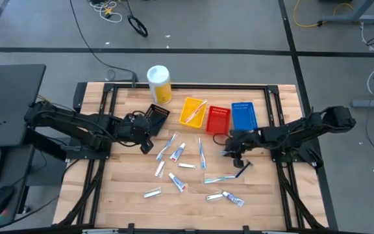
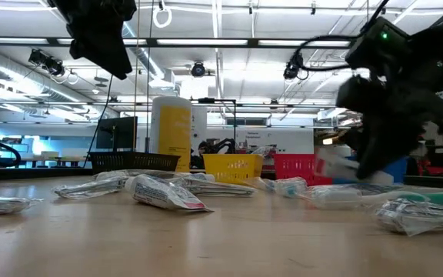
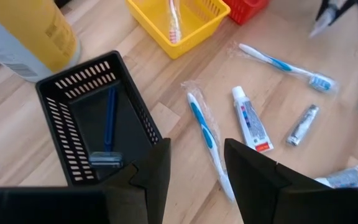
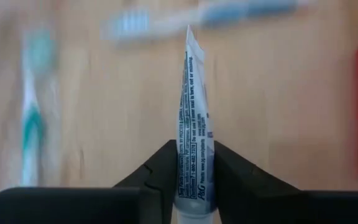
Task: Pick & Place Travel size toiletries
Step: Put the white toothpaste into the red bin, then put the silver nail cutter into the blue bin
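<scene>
High view is showing four trays (image 1: 193, 111) and about eleven toiletries lying scattered on the surface (image 1: 128, 182); right pincer (image 4: 194, 180) is grasping one white toothpaste tube (image 4: 193, 118), left pincer (image 3: 196, 163) is hanging released.

Four trays (image 1: 193, 111), one canister (image 1: 159, 83)

The one piece of print that is reading clearly is on the white toothpaste tube (image 4: 193, 118) standing between the right gripper's (image 4: 193, 186) fingers in the right wrist view: a "P&G" mark is showing near its lower end, with a line of digits beginning "1-800" running along it, and the smaller lines of text above are staying too fine to make out. The red and blue marks on the other tubes are not reading as words.
</scene>
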`<state>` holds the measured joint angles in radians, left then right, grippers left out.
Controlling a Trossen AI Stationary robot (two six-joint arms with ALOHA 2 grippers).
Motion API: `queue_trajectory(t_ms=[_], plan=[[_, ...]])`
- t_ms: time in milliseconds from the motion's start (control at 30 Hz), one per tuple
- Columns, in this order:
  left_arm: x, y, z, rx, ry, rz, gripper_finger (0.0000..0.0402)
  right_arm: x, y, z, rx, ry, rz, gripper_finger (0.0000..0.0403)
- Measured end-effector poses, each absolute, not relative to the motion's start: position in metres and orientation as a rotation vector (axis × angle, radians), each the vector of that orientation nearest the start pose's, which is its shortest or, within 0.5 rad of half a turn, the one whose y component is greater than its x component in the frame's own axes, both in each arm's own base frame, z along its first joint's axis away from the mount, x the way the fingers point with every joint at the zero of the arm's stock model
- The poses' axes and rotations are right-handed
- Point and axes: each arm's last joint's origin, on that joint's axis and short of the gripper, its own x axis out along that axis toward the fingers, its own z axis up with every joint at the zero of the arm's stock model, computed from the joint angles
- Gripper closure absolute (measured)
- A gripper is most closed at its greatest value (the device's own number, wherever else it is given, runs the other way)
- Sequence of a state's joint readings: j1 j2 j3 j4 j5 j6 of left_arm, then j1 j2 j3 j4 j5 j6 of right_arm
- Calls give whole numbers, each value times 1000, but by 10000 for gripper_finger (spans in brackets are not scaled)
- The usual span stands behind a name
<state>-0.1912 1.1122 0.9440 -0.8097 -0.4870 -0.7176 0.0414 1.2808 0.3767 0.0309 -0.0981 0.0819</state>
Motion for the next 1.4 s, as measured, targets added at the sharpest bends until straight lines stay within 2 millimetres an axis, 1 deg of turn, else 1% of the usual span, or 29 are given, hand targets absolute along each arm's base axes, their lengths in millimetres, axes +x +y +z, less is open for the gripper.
queue_trajectory(t_ms=[133, 233, 300, 367, 433, 467, 533, 600, 700, 900, 1000, 1100, 1233, 1400], plan=[[206, -25, 281, -307, 760, 599, 242, 218, 11, 141, 106, 677, 83, 312], [206, -25, 282, -286, 754, 610, 242, 227, 9, 154, 72, 510, -14, 312], [205, -24, 282, -279, 749, 619, 242, 231, 3, 161, 44, 420, -169, 312], [205, -24, 282, -272, 743, 628, 242, 231, -5, 167, 31, 350, -370, 312], [205, -24, 282, -270, 742, 630, 242, 230, -14, 169, 45, 315, -545, 312], [205, -24, 282, -270, 743, 630, 242, 229, -18, 168, 55, 318, -596, 312], [206, -24, 282, -271, 744, 628, 242, 226, -27, 163, 91, 352, -645, 312], [206, -24, 282, -273, 746, 625, 242, 223, -34, 157, 142, 406, -652, 312], [206, -24, 282, -273, 745, 626, 242, 219, -43, 151, 169, 485, -658, 312], [206, -24, 282, -273, 738, 629, 242, 227, -58, 160, 188, 569, -613, 312], [207, -24, 283, -279, 725, 625, 242, 229, -65, 157, 205, 643, -629, 312], [207, -24, 283, -279, 725, 625, 242, 229, -69, 149, 227, 716, -635, 308], [207, -24, 283, -278, 730, 617, 242, 231, -72, 144, 269, 734, -563, 292], [207, -24, 283, -271, 732, 613, 242, 230, -76, 143, 259, 737, -578, 259]])
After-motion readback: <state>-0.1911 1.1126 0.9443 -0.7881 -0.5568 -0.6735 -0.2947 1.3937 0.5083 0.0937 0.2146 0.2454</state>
